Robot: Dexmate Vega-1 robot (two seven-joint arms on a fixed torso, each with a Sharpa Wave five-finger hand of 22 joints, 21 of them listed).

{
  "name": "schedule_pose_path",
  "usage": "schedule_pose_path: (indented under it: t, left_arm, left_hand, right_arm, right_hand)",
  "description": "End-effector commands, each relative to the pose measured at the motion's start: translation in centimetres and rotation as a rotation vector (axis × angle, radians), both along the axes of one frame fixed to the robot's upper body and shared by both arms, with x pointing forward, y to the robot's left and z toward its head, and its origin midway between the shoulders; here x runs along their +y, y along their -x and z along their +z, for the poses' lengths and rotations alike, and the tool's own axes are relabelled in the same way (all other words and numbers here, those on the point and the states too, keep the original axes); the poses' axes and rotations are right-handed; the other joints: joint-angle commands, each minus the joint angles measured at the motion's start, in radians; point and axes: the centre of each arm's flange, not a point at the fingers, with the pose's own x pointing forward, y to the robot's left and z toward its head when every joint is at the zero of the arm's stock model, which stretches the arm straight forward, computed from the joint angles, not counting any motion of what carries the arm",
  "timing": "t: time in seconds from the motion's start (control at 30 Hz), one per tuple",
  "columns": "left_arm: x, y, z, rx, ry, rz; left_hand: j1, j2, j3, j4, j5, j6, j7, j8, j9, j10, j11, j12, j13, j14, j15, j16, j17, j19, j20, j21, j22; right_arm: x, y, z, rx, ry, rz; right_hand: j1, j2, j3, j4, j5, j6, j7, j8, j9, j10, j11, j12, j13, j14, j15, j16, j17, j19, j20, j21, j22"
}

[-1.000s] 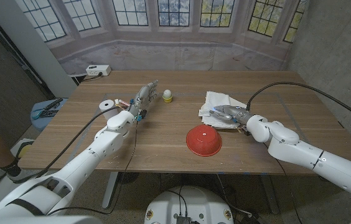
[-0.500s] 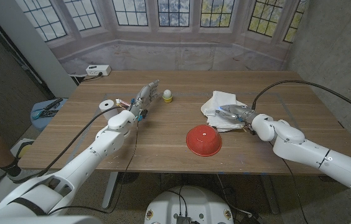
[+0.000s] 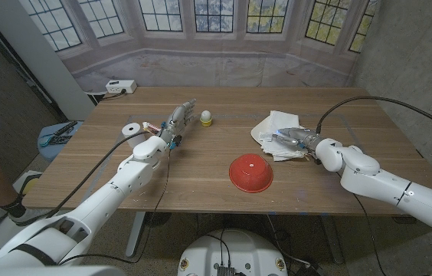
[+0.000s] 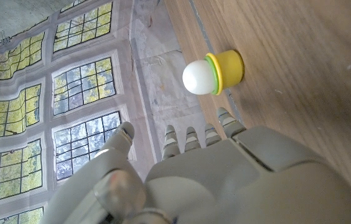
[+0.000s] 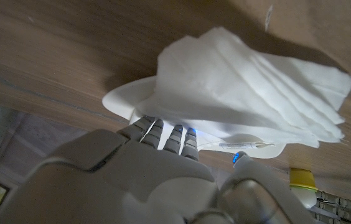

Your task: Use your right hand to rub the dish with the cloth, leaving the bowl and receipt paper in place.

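With the cloth (image 3: 276, 129) pressed onto the white dish (image 5: 126, 102) under the right hand (image 3: 299, 140) at bench (image 3: 201, 165) right, beside the red bowl (image 3: 250, 172), w/ left hand (image 3: 178, 119) spread & idle, dish could be shoved off-spot by hard strokes on smooth wood, bay windows behind.

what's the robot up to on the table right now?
The right hand presses a white cloth onto a white dish at the right of the wooden table; only the dish's edge shows under the cloth. The left hand waits with nothing in it, fingers extended toward a small egg cup with a white egg. The red bowl sits upside down near the front edge, and the roll of receipt paper lies to the left. Neither is being touched.
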Motion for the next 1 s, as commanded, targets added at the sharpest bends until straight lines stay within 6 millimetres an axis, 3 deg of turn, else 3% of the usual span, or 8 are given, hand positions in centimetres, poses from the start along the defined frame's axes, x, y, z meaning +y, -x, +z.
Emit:
schedule_pose_path:
  t: [0.03, 0.6, 1.0]
  left_arm:
    - [0.1, -0.1, 0.0, 0.004, 0.000, -0.002]
    - [0.3, -0.5, 0.0, 0.010, 0.003, -0.004]
    - [0.4, -0.7, 0.1, 0.010, 0.003, -0.007]
  left_hand:
    - [0.005, 0.004, 0.003, -0.001, 0.002, 0.000, -0.002, 0.002, 0.005, 0.002, 0.003, 0.006, 0.004, 0.000, 0.000, 0.005, 0.001, -0.009, 0.005, 0.002, 0.003]
    - [0.004, 0.005, 0.003, 0.000, 0.002, -0.001, 0.000, 0.001, 0.005, 0.004, 0.002, 0.007, 0.004, 0.000, 0.000, 0.005, 0.001, -0.009, 0.005, 0.002, 0.003]
    - [0.004, 0.004, 0.003, 0.000, 0.002, 0.000, 0.000, 0.002, 0.005, 0.004, 0.002, 0.007, 0.004, 0.002, 0.000, 0.006, 0.001, -0.009, 0.005, 0.003, 0.003]
  right_arm:
    - [-1.3, -0.2, 0.5, 0.002, 0.011, -0.038]
    - [-0.4, 0.0, 1.1, 0.000, 0.013, 0.000]
    - [1.5, 0.3, 1.3, -0.006, 0.017, 0.058]
  right_hand:
    - [-0.001, 0.055, 0.006, -0.002, 0.005, 0.002, 0.000, 0.004, 0.001, -0.001, 0.008, 0.009, 0.005, 0.004, -0.016, 0.006, 0.003, 0.015, -0.024, 0.005, 0.002]
    - [-0.002, 0.054, 0.009, -0.002, 0.006, 0.004, 0.001, 0.005, 0.001, 0.004, 0.008, 0.011, 0.005, 0.008, -0.018, 0.007, 0.003, 0.021, -0.028, 0.006, 0.002]
    - [-0.003, 0.054, 0.010, -0.001, 0.007, 0.006, 0.001, 0.006, 0.002, 0.006, 0.008, 0.011, 0.005, 0.009, -0.018, 0.007, 0.003, 0.022, -0.028, 0.005, 0.002]
